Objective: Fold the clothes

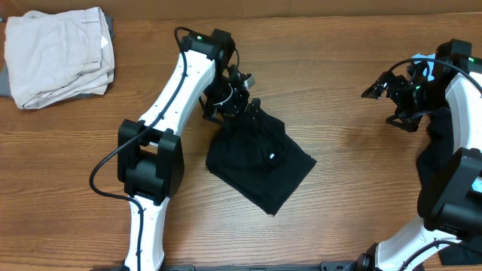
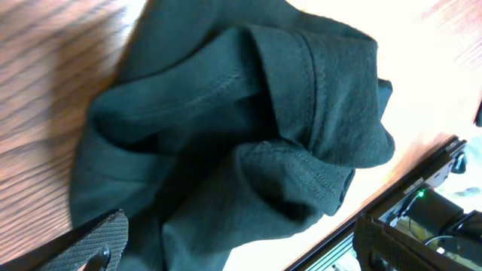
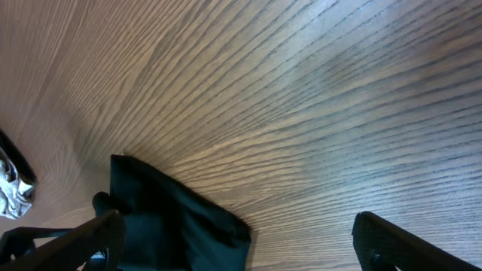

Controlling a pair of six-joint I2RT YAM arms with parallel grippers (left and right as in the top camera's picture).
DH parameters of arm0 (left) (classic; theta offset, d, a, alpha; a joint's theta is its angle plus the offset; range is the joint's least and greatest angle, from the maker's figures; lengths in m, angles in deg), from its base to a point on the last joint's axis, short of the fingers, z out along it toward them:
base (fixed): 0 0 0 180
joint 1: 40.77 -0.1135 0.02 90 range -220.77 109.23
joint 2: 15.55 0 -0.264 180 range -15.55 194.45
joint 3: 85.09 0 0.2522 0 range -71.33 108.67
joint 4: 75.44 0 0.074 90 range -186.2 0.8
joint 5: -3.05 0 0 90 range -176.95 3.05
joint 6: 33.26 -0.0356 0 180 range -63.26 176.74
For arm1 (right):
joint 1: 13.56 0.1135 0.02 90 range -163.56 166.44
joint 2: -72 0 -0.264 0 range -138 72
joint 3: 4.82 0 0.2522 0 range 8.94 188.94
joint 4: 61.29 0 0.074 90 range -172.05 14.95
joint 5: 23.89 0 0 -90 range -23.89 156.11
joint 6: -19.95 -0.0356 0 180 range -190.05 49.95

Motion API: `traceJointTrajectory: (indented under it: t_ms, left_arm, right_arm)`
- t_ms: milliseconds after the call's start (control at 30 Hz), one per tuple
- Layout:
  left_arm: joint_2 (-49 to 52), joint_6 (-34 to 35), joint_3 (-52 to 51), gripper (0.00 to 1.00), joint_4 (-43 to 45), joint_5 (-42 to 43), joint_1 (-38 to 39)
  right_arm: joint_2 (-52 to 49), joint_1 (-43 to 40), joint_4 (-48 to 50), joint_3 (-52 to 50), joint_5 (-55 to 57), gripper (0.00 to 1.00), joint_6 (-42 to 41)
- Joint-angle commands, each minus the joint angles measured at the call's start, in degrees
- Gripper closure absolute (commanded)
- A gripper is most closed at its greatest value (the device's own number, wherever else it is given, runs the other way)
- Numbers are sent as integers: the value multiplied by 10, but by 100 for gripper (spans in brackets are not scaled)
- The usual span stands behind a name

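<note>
The clothes in reach are a black garment (image 1: 256,169) lying bunched on the wooden table (image 1: 346,173), with a small white label (image 1: 272,157) on top. My left gripper (image 1: 247,102) hovers at its upper left edge. In the left wrist view the rumpled black garment (image 2: 248,135) fills the frame, its hems folded over each other. The left gripper (image 2: 248,252) is open, its fingers (image 2: 102,241) spread wide to either side of the bunched cloth without pinching it. My right gripper (image 1: 381,89) is open over bare wood at the right and holds nothing.
Folded cream clothes (image 1: 59,53) sit at the back left corner. In the right wrist view a dark cloth (image 3: 169,218) lies low on the left beside the right gripper (image 3: 241,252). More dark fabric (image 1: 433,162) lies by the right arm's base.
</note>
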Motion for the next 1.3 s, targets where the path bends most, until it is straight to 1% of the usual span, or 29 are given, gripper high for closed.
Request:
traceJointTrajectory:
  t_ms: [0,167,233,267,300,333,433,467,533,567,633,667,833,900,1033,1167,1267]
  left_arm:
    - [-9,-25,-16,5,7,16,16]
    - [-9,-23,-17,14,3,16,28]
    - [-9,-23,-17,22,3,16,28]
    - [-9,-23,-17,30,3,16,28]
    - [-9,-23,-17,34,2,16,29]
    - [-9,-23,-17,37,0,16,30]
    - [-9,-25,-18,41,-8,16,32]
    - [-9,-26,-18,45,-12,16,33]
    - [-9,-36,-22,62,-18,16,36]
    - [-9,-38,-24,75,-20,16,37]
    - [-9,-38,-31,93,-24,16,38]
    - [-9,-38,-35,96,-26,16,39]
    - [-9,-38,-45,96,-39,32,53]
    - [-9,-41,-45,96,-50,56,65]
    - [-10,-68,-45,96,-82,112,103]
    - [-10,-73,-45,96,-128,112,152]
    - [-10,-67,-45,96,-132,98,183]
  right_arm:
    - [14,-1,-2,0,-4,0,7]
    - [14,-1,-2,0,-3,0,7]
    - [14,-1,-3,0,-3,0,7]
    - [14,-1,-4,0,-3,0,7]
    - [14,-1,-5,0,-3,0,7]
    - [14,-1,-7,0,-3,0,7]
    - [14,-1,-10,0,-3,0,9]
    - [14,-1,-10,0,-3,0,9]
    - [14,-1,-11,0,-3,0,9]
    - [14,-1,-12,0,-3,0,9]
    - [14,-1,-12,0,-3,0,9]
    - [14,-1,-12,0,-3,0,9]
    - [14,-1,-17,0,-3,0,9]
    - [14,-1,-19,0,-3,0,9]
    - [14,-1,-20,0,-3,0,17]
    - [14,-1,-19,0,-3,0,17]
    - [14,-1,-17,0,-3,0,17]
